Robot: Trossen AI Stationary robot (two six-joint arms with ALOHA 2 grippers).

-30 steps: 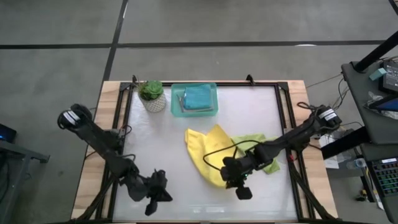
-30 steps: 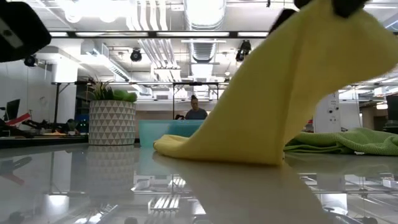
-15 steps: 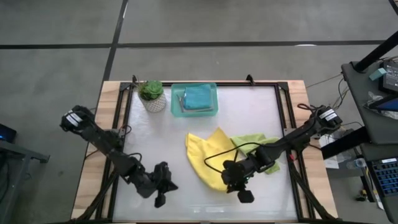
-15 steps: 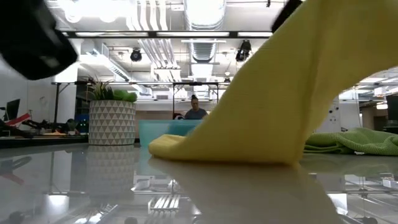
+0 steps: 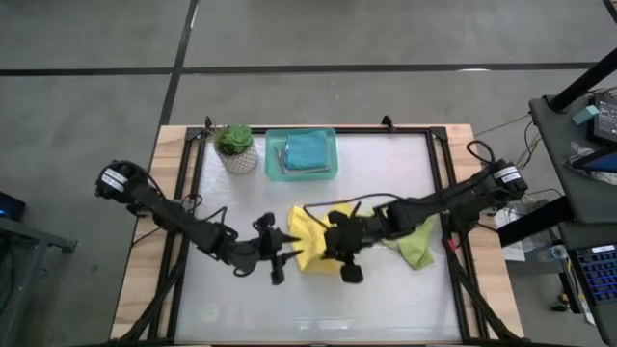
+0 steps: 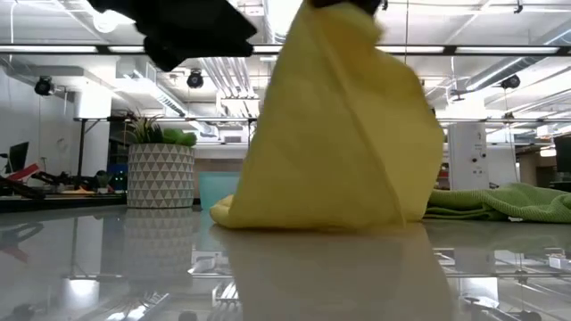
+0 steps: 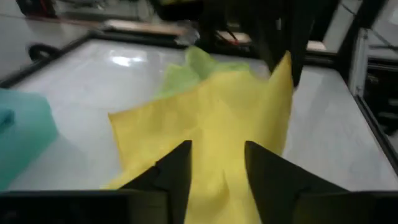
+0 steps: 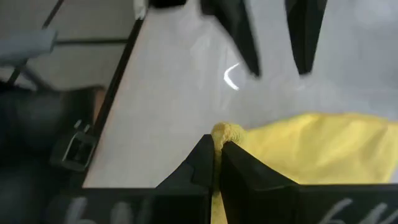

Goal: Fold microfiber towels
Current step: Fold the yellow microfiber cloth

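The yellow towel (image 5: 310,231) stands raised in a tent at the table's middle; it also shows in the low view (image 6: 330,143). My right gripper (image 5: 342,249) is shut on it. My left gripper (image 5: 281,253) is open just to the towel's left, its fingers (image 7: 177,177) pointing at the cloth and apart from it. The lime green towel (image 5: 415,241) lies crumpled on the table to the right. Teal-blue cloth (image 5: 307,149) lies in the teal tray (image 5: 274,159). The light grey towel shows under the teal-blue cloth. My right gripper pinches a corner of the yellow towel (image 8: 220,132) between its two shut fingers. That corner is lifted off the table. The cloth hangs slack below the fingers, and its lower edge (image 6: 303,221) rests on the table.
A potted plant (image 5: 236,149) stands at the back left, beside the teal tray. A black frame (image 5: 439,193) runs round the table top. Bare table top lies along the near edge (image 5: 318,313).
My right gripper has gone toward the table's left edge with the yellow towel's corner, drawing the cloth from a long slant into a narrower, steeper tent; its lower edge stayed on the table. My left gripper has gone toward the right and far edges, up to the towel.
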